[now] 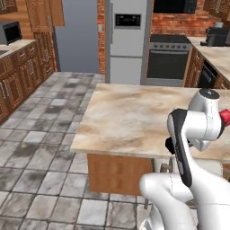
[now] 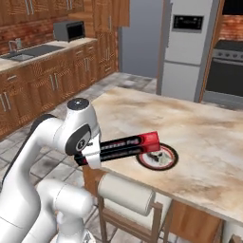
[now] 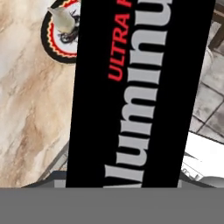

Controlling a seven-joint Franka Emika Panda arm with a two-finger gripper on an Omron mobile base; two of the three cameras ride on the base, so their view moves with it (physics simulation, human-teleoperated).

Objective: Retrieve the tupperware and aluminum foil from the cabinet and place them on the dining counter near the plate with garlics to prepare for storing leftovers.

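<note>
The fingers hold the foil box [image 2: 124, 144] over the counter [image 2: 209, 137], at 9 o'clock from the plate [image 2: 158, 157]. It is not put down yet, and I see no tub there.

Black aluminum foil box [image 3: 140, 87] (lettered) above dining counter [image 3: 26, 109], beside plate [image 3: 54, 46].

Glossy white Franka arm [image 2: 33, 156], built of rounded tubular links. Dark grey caps on the joints, one round cap [image 2: 78, 103] topping the wrist housing. Black band [image 1: 180, 143] along one link. Circular dark disc with a small pale mark [image 2: 78, 141] set in the wrist side.
</note>
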